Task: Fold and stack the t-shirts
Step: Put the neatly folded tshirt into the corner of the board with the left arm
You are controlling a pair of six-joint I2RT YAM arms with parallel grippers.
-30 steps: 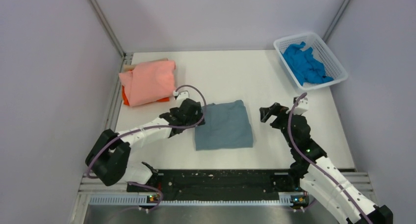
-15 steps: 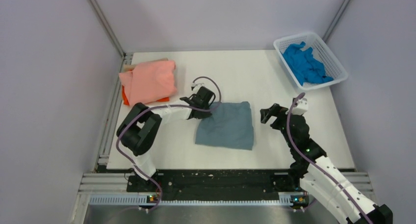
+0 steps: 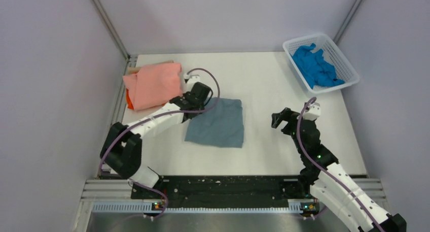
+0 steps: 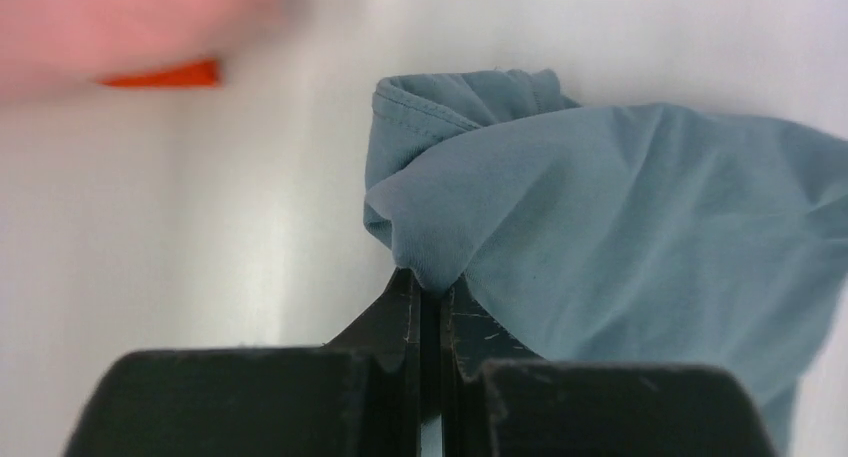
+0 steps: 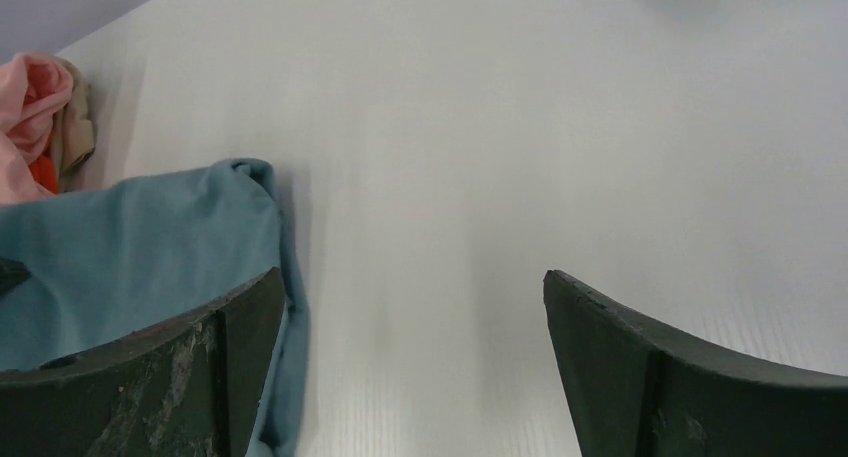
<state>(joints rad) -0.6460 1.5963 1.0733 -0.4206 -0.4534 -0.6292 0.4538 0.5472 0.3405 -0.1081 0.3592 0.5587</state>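
Note:
A folded grey-blue t-shirt (image 3: 217, 124) lies mid-table. My left gripper (image 3: 199, 101) is shut on its far-left corner; in the left wrist view the cloth (image 4: 620, 207) is pinched between the closed fingertips (image 4: 432, 289). At the back left a salmon-pink t-shirt (image 3: 154, 84) rests folded on an orange one (image 3: 130, 101). A bright blue t-shirt (image 3: 314, 65) is crumpled in the basket. My right gripper (image 3: 277, 121) hovers open to the right of the grey-blue shirt, with only bare table between its fingers (image 5: 620, 367); the shirt's edge (image 5: 140, 247) shows at the left of its view.
A white mesh basket (image 3: 348, 64) stands at the back right corner. Grey walls close in the table on the left, back and right. A black rail (image 3: 223, 187) runs along the near edge between the arm bases.
My left gripper closed on the grey-blue shirt's corner and dragged the shirt left and back toward the pink pile. The right arm has barely moved.

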